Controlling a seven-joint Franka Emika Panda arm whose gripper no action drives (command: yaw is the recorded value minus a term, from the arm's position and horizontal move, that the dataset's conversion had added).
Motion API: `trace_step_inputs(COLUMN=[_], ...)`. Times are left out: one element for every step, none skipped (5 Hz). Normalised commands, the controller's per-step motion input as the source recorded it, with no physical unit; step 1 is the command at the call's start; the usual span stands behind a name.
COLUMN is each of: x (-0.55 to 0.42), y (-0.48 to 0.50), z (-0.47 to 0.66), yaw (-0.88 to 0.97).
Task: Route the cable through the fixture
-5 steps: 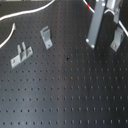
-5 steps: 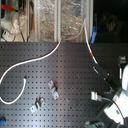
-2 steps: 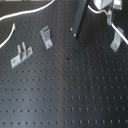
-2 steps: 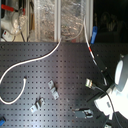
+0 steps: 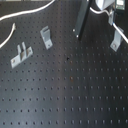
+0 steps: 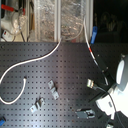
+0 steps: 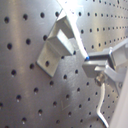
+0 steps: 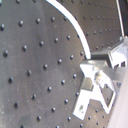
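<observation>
Black perforated board (image 5: 65,95) filled the first exterior view and the lower two-thirds or so of the second. The arm's white body (image 6: 120,82) sat at 3 to 4 o'clock in the second exterior view.

The cable (image 6: 30,62) looped from 9 o'clock up across the board to 1 o'clock in the second exterior view. Its red band (image 6: 90,50) was on the stretch dropping toward the arm.

The fixture (image 5: 116,36) stood at 3 o'clock in the first exterior view, its strip leaning along a 7-to-1 axis. The L-shaped bracket (image 5: 46,37) and two-pronged bracket (image 5: 20,54) were well apart from it, toward 9 o'clock.

The gripper (image 7: 92,61) hung near the fixture, which lay roughly toward 6 o'clock from it in the first exterior view. In the first wrist view a white strand ran past the bracket to one grey finger (image 7: 102,56).

Fingers apart or clamped: could not tell.

Judgement: the cable needs to cross the strip's long axis, so the approach should be sideways.
</observation>
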Motion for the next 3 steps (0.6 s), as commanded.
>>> trace_step_inputs(x=[-0.177,-0.199,-0.271], y=[-0.108,-0.088,0.031], z=[0.0,0.01,-0.04], yaw=[0.0,0.05,0.3])
